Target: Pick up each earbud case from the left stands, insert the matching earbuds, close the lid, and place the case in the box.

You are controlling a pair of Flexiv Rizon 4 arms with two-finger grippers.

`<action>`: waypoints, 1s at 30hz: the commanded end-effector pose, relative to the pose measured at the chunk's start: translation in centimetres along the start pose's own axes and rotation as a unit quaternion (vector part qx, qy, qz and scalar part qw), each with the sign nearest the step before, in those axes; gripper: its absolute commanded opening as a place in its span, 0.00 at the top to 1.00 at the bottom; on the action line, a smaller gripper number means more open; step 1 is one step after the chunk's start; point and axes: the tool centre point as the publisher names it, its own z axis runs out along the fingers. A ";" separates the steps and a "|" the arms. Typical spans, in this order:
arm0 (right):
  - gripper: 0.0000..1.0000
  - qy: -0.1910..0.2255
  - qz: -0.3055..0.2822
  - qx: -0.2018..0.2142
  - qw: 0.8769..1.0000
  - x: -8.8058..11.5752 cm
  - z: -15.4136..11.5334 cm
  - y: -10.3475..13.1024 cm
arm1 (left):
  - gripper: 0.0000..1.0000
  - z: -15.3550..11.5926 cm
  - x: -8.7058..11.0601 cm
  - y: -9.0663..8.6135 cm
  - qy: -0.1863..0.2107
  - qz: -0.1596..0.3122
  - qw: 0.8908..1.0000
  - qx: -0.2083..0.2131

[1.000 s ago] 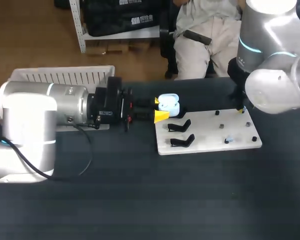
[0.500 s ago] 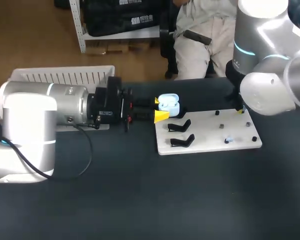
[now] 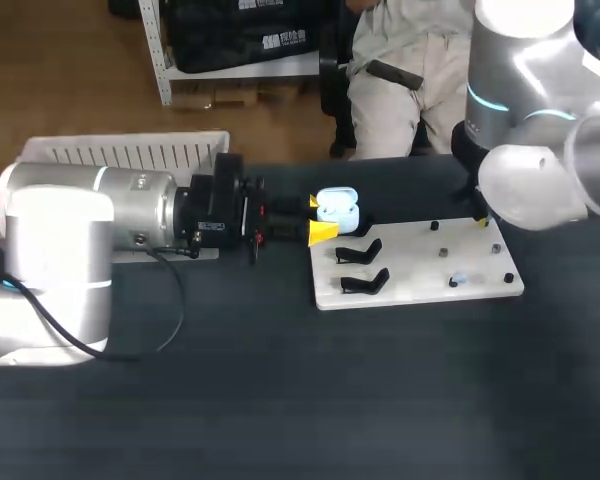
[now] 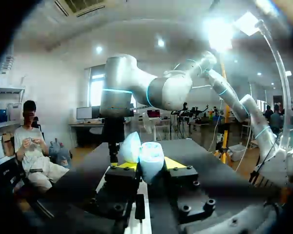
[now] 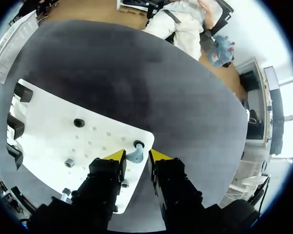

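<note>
A light-blue earbud case (image 3: 338,210) with its lid up is held off the table, at the back left of the white board (image 3: 420,275), by my left gripper (image 3: 320,218), which is shut on it. The left wrist view has the case (image 4: 150,158) between the yellow tips of the left gripper (image 4: 149,165). My right gripper (image 5: 136,156) points down at the board's (image 5: 53,126) far right corner. A pale blue earbud (image 5: 135,155) stands on a peg between its fingers, with a thin gap still showing. A second earbud (image 3: 458,281) sits near the board's front right.
Three empty black stands (image 3: 360,250) (image 3: 365,281) are on the board's left part. Small dark pegs (image 3: 443,251) (image 5: 78,122) dot its right part. A white slatted box (image 3: 130,150) stands at the back left, behind my left arm.
The right gripper's fingers have drawn closer together around the earbud, and the right arm has shifted slightly left. The left arm and the case have not moved.
</note>
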 end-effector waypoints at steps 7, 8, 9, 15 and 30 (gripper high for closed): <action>0.78 0.007 0.002 0.006 1.000 -0.3 0.3 0.1 | 1.00 0.0 0.0 0.1 0.000 0.000 1.000 0.001; 0.78 0.007 0.002 0.006 1.000 -0.3 0.4 0.1 | 1.00 0.0 0.0 0.1 0.000 0.000 1.000 0.001; 0.78 0.008 0.002 0.006 1.000 -0.3 0.4 0.1 | 1.00 0.0 0.0 0.1 0.000 0.000 1.000 0.001; 1.00 0.007 0.004 0.008 1.000 -0.3 0.4 0.1 | 1.00 0.0 0.0 0.1 0.000 0.000 1.000 0.001; 1.00 -0.002 0.014 0.012 1.000 1.3 -4.0 1.8 | 1.00 0.0 0.0 0.1 0.000 0.000 1.000 0.001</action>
